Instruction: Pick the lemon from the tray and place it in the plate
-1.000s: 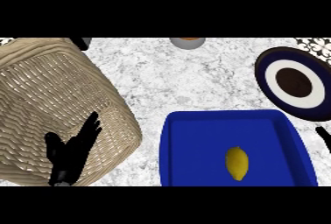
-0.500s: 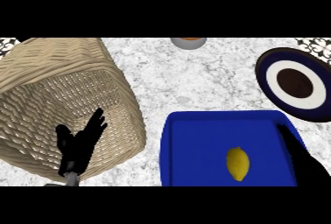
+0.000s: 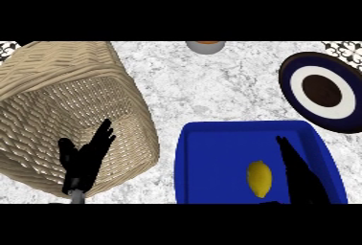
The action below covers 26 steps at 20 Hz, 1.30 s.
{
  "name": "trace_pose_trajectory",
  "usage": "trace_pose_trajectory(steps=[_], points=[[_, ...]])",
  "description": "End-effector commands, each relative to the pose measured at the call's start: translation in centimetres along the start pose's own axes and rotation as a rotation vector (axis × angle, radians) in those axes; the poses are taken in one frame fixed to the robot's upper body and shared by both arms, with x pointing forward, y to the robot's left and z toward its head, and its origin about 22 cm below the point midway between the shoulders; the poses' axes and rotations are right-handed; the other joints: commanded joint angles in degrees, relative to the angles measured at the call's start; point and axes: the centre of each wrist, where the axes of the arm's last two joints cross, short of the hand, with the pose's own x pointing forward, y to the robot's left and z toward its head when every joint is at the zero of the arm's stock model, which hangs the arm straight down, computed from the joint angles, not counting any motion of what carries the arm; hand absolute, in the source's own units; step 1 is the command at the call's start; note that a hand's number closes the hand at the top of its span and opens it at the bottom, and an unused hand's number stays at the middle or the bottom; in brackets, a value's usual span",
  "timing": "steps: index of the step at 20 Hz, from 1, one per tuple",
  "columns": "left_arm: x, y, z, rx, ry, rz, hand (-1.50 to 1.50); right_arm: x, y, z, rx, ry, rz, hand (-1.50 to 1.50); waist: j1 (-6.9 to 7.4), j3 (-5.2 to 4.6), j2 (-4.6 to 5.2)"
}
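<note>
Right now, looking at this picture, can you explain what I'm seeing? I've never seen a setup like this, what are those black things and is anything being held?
This is one view from a humanoid robot's head, looking steeply down at a marble counter. The black shapes are its two hands. The left hand shows at the lower left, in front of a large wicker basket, fingers straight and open. The right hand reaches in over a blue tray, fingers straight, beside a yellow lemon lying in that tray. Neither hand holds anything yet. At the upper right sits a round plate, dark blue with a white ring and a brown middle. A small bowl peeks in at the top edge. The lemon is meant to go onto the plate.
</note>
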Motion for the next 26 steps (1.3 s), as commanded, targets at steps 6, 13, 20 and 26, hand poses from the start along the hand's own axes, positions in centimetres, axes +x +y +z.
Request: trace_pose_trajectory(steps=[6,13,20,26], points=[[0.0,1.7,-0.6,-0.003,0.035,-0.006,0.0,0.5,2.5,-1.9,-0.03,0.09,0.102,-1.5,-0.06,-0.09,0.13],[0.4,-1.1,-2.3,0.004,0.006,-0.002,0.0,0.6,5.1,-1.7,0.021,0.077,0.088,-1.5,-0.23,-0.09,0.14],[-0.8,1.4,-0.5,0.0,0.023,0.006,0.0,-1.3,5.5,-4.6,0.159,0.066,0.216,1.5,0.2,-0.09,0.2],[-1.3,-0.1,-1.1,-0.002,0.023,-0.015,0.0,0.4,4.8,-5.8,0.062,0.021,0.243,1.5,0.0,-0.09,0.15]])
